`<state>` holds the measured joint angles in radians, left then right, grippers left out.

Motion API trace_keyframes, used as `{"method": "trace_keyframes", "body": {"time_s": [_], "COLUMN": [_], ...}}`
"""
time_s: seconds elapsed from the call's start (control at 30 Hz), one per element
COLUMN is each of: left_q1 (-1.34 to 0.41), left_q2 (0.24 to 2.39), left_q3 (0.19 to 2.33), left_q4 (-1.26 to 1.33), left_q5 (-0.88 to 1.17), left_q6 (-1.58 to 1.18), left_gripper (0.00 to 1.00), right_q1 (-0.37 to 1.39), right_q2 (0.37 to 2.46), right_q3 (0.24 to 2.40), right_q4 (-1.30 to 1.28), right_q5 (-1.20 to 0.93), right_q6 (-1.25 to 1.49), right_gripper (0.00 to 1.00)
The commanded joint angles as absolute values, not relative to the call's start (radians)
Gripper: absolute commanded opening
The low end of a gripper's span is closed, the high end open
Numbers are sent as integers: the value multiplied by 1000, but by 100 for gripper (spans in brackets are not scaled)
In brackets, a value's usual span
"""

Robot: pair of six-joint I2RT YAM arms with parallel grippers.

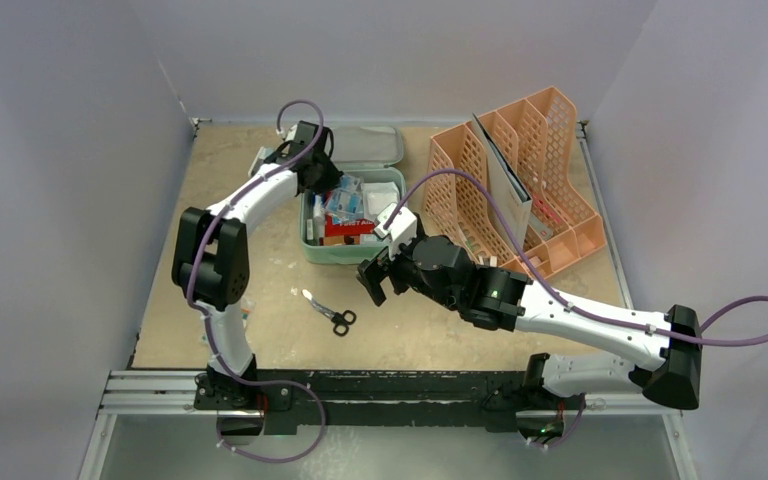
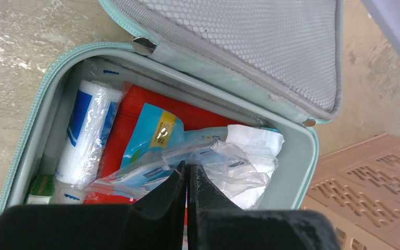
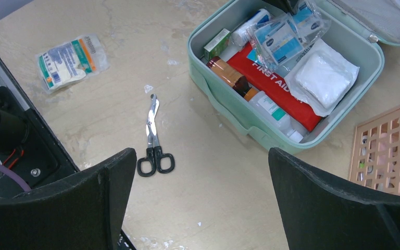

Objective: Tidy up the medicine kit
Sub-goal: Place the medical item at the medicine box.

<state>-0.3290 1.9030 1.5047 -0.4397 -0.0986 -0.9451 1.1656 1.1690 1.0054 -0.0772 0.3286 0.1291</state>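
Carefully, I would lower my wide-open right gripper (image 3: 200, 156) astride the black-handled metal scissors (image 3: 152, 136); my left gripper (image 2: 187, 169) is pressed shut.

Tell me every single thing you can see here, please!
mint-green square plastic medicine kit: one, lid open, centre
flat red fabric pouch: one, inside kit
white bandage roll: one, blue-printed wrapper, inside kit
clear plastic packets: a few, blue print, inside kit
white gauze pad: one, wrapped, inside kit
brown bottle: one, inside kit
small green box: one, inside kit
black-handled metal scissors: one, on table before kit
green-and-orange printed packet: one, on table by left arm
peach mesh file rack: one, right of kit
left gripper: black, shut, over kit
right gripper: black, open, above table
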Motion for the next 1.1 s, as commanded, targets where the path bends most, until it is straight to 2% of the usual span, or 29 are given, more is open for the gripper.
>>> {"method": "trace_keyframes", "body": {"time_s": [0.0, 0.37, 0.4, 0.5, 0.67, 0.83, 1.07], "left_q1": [-334, -334, -334, -334, -335, -336, -336], "left_q2": [1920, 1942, 1941, 1934, 1912, 1872, 1801], "left_q3": [1495, 1499, 1499, 1504, 1522, 1550, 1560], "left_q4": [-381, -404, -406, -413, -422, -431, -453], "left_q5": [-130, -158, -159, -160, -156, -118, -13], "left_q6": [-1002, -1050, -1049, -1048, -1021, -922, -709], "left_gripper": [0, 0, 2, 16, 28, 33, 32], "right_q1": [1166, 1165, 1164, 1165, 1165, 1164, 1165], "right_q2": [1138, 1141, 1141, 1143, 1143, 1151, 1178], "right_q3": [1003, 1004, 1005, 1008, 1014, 1025, 1043], "right_q4": [-69, -69, -70, -74, -81, -108, -129], "right_q5": [357, 354, 353, 354, 357, 395, 379], "right_q6": [109, 106, 106, 106, 112, 156, 197], "right_gripper": [99, 99, 99, 99, 99, 99, 99]}}
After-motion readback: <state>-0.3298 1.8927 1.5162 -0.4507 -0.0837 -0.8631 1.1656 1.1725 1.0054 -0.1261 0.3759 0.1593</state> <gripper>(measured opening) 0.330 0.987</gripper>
